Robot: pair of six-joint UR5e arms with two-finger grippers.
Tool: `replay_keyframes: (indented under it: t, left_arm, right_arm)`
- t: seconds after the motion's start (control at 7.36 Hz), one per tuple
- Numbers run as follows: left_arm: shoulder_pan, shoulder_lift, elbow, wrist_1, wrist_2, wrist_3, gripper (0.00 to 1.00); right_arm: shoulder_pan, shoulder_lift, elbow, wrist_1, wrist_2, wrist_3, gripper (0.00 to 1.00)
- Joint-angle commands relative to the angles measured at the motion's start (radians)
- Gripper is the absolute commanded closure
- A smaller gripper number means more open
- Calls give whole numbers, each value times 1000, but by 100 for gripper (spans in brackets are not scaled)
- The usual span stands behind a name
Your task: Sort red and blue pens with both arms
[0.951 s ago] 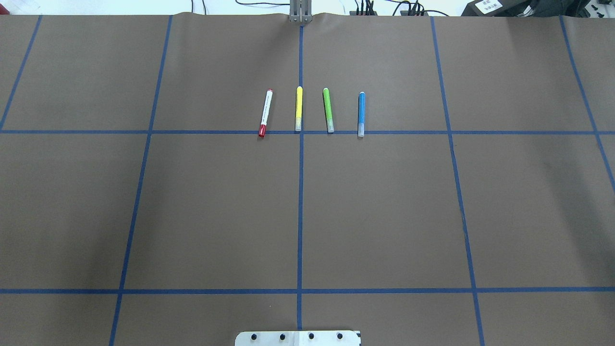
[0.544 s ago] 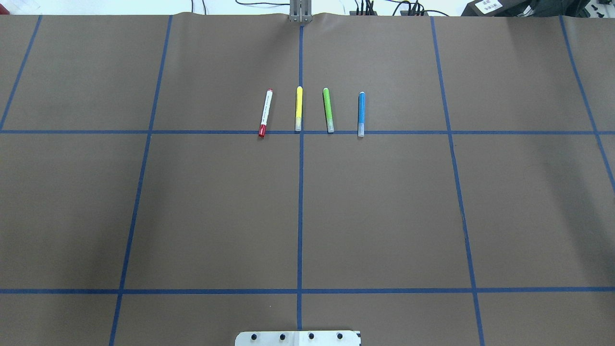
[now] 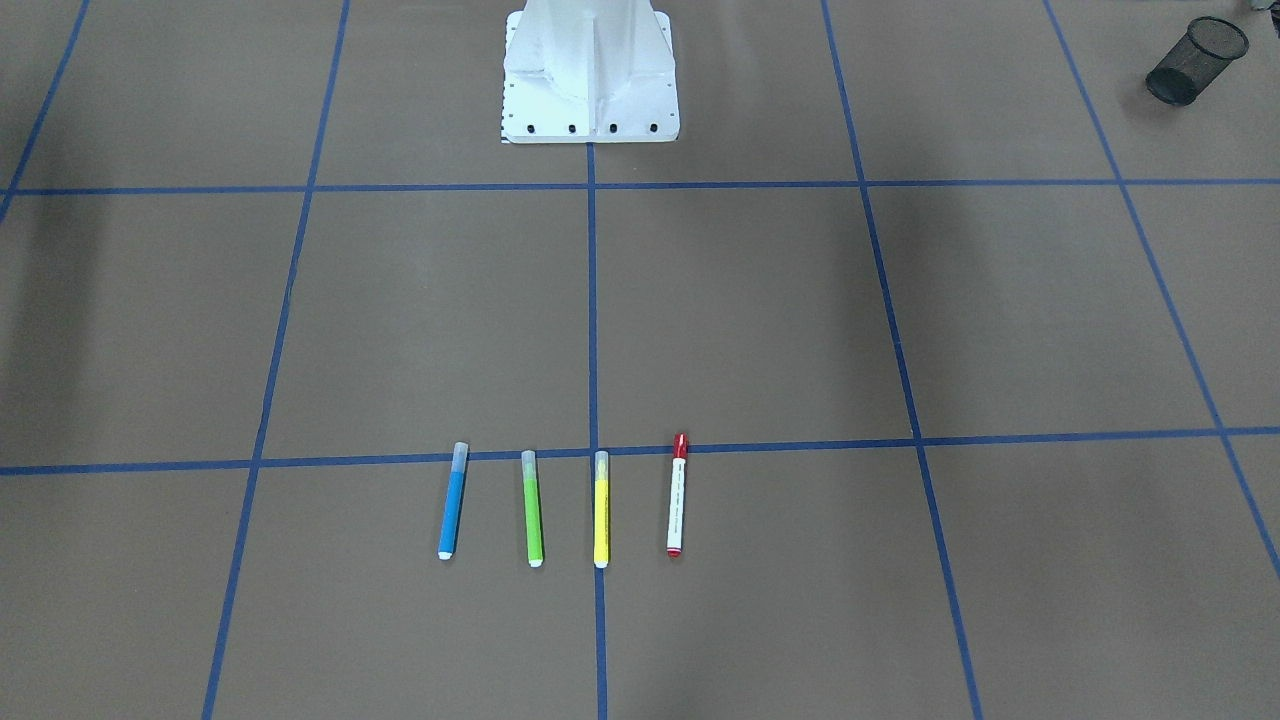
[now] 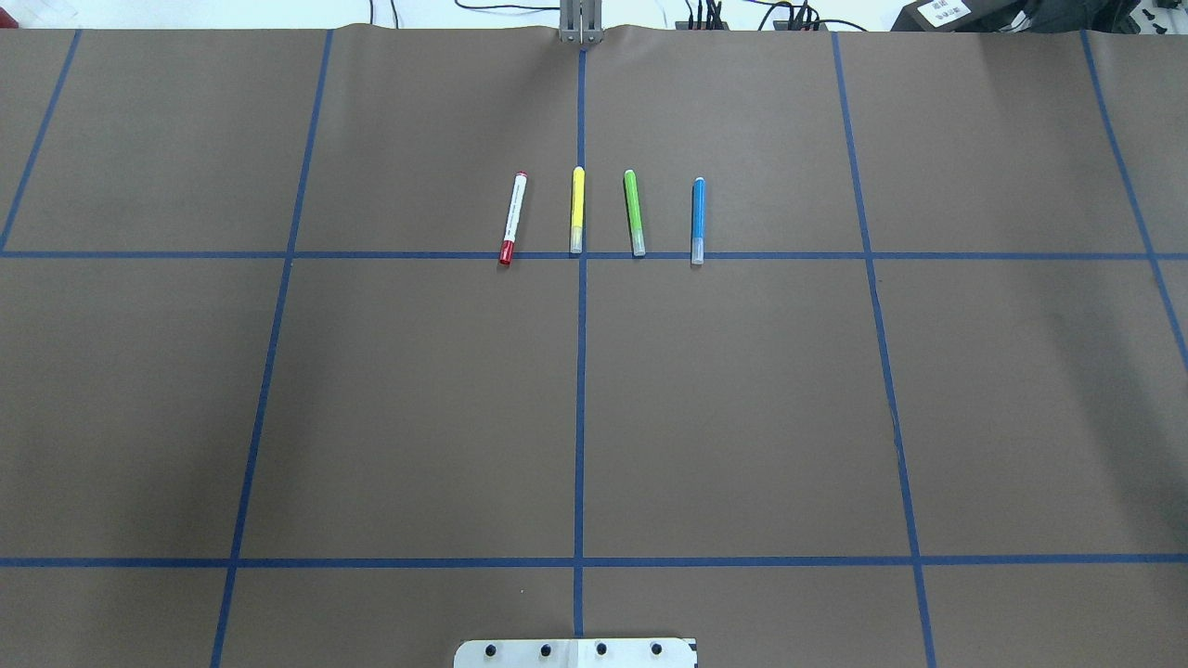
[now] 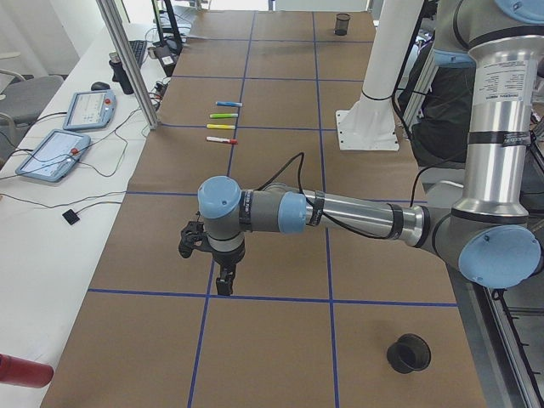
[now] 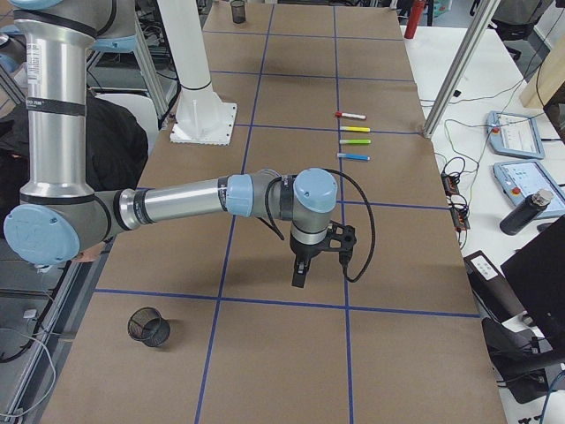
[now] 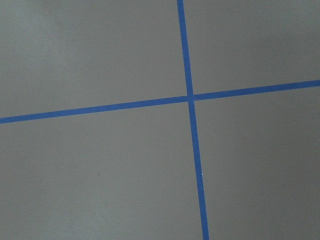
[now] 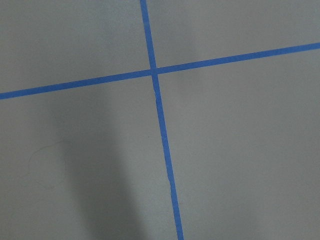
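Four pens lie in a row on the brown table. The red pen (image 4: 513,218) (image 3: 677,495) has a white barrel and a red cap. The blue pen (image 4: 698,221) (image 3: 452,502) has a clear cap and sits at the row's other end. Neither gripper shows in the overhead or front view. In the exterior left view my left gripper (image 5: 223,285) hangs over a tape line, far from the pens (image 5: 222,140). The exterior right view has my right gripper (image 6: 298,278) hanging high over the table, also far from them (image 6: 353,156). I cannot tell whether either is open or shut.
A yellow marker (image 4: 576,211) and a green marker (image 4: 634,212) lie between the two pens. A black mesh cup (image 3: 1195,62) lies near the robot's left end; another mesh cup (image 6: 148,327) stands at the right end. The white pedestal (image 3: 590,80) stands behind.
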Motion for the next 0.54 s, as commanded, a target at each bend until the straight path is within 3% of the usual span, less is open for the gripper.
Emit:
replay_keyframes:
  t: [0.0,0.41]
  left_arm:
    - [3,0,-11,-7,0,2,0]
    - [5,-9,-19,-12,-3,-9,1]
  right_arm:
    - [0,0,1,0,2,0,0]
    - [-1,13,45,2,7,-3,0]
